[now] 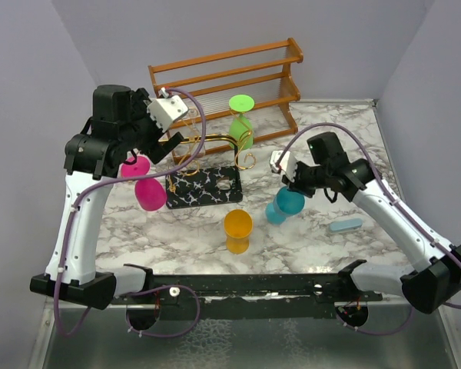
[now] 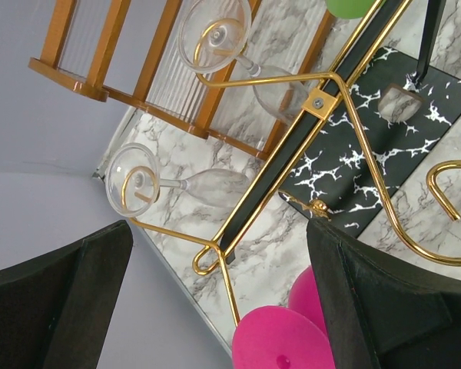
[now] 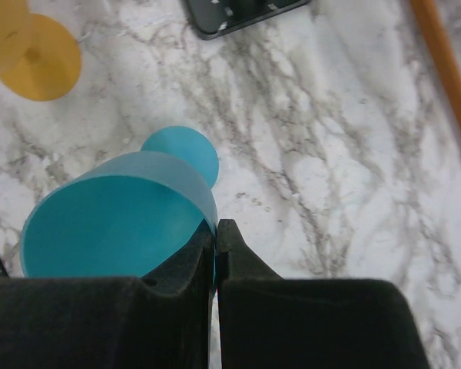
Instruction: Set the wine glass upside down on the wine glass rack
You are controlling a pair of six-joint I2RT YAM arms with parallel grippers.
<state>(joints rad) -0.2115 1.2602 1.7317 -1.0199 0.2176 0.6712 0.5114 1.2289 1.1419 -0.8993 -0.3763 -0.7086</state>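
The wine glass rack, gold wire arms (image 1: 215, 142) on a black white-veined base (image 1: 203, 188), stands at centre-left. A green glass (image 1: 241, 123) hangs on it upside down. In the left wrist view two clear glasses (image 2: 134, 181) hang from the gold arms (image 2: 353, 115). A pink wine glass (image 1: 144, 184) hangs foot-up at the rack's left arm end, its foot (image 2: 280, 338) just below my left gripper (image 2: 219, 231), which is open and empty. My right gripper (image 3: 217, 227) is shut on the rim of a teal wine glass (image 3: 115, 223), held tilted right of the rack (image 1: 286, 204).
An orange-brown wooden two-tier shelf (image 1: 230, 73) stands behind the rack. An orange glass (image 1: 237, 229) stands on the marble table in front of the rack base. A small light-blue flat object (image 1: 346, 224) lies at the right under my right arm.
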